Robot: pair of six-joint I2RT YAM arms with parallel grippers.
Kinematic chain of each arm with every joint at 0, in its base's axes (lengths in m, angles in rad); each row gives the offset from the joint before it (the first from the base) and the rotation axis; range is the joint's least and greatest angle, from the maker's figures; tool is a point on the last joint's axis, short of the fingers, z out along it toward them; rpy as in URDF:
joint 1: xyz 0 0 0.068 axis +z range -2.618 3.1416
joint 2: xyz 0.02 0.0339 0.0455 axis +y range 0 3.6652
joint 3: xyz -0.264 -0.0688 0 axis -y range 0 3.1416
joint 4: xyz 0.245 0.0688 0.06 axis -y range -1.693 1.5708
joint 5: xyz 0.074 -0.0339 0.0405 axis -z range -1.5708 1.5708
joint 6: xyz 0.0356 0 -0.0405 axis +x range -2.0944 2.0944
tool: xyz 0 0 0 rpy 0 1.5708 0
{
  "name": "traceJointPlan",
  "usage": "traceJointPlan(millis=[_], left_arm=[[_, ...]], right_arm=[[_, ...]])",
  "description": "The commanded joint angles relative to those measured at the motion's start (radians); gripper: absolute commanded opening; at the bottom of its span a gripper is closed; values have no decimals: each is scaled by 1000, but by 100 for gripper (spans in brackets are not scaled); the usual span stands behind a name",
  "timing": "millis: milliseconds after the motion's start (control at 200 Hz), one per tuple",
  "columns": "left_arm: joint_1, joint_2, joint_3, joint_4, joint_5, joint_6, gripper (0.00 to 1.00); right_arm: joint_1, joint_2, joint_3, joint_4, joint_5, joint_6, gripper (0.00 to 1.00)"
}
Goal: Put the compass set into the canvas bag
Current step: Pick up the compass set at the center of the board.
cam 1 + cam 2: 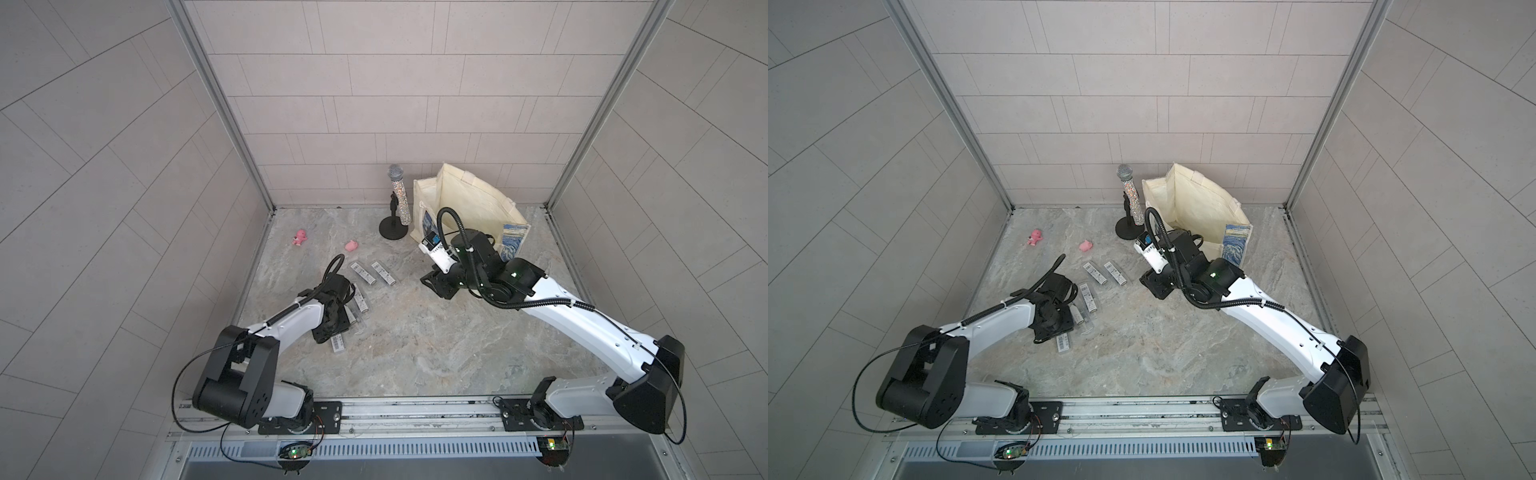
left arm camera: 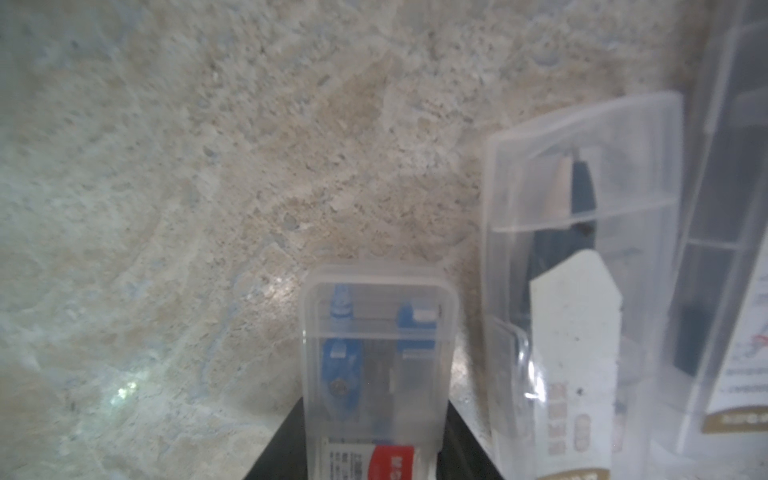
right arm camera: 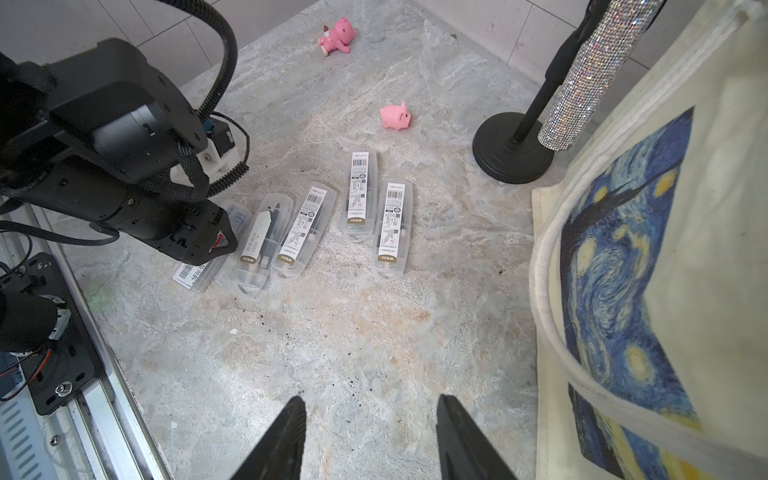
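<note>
My left gripper [image 2: 376, 415] is shut on a compass set [image 2: 378, 332], a clear plastic case with a blue compass inside, its black fingers pressed on the two long sides. In both top views the case's barcode end [image 1: 337, 343] [image 1: 1064, 343] sticks out from under that gripper [image 1: 332, 328], low at the table. Whether it touches the table I cannot tell. The canvas bag [image 1: 469, 203] [image 1: 1196, 203] [image 3: 665, 249] stands open at the back right, cream with a blue swirl print. My right gripper [image 3: 372, 436] [image 1: 436, 284] hangs open and empty beside the bag.
Several more compass cases [image 3: 360, 195] [image 3: 392, 224] [image 3: 259, 241] lie between the two arms. A glittery microphone on a black stand [image 1: 399, 199] stands just left of the bag. Two pink toys [image 1: 300, 237] [image 1: 351, 246] lie at the back left. Tiled walls close three sides.
</note>
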Motion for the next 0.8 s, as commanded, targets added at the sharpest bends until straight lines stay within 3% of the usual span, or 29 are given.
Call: traceJointPlan(millis=[0, 150, 420, 796], left_arm=[[3, -62, -10, -32, -8, -10, 39], [2, -166, -11, -47, 5, -10, 33], [3, -379, 21, -8, 41, -63, 32], [3, -298, 258, 162, 293, -202, 27]], right_arm=[[2, 4, 5, 11, 3, -12, 53], [2, 3, 1, 18, 18, -13, 53], [0, -7, -6, 54, 22, 4, 53], [1, -22, -5, 96, -4, 60, 55]])
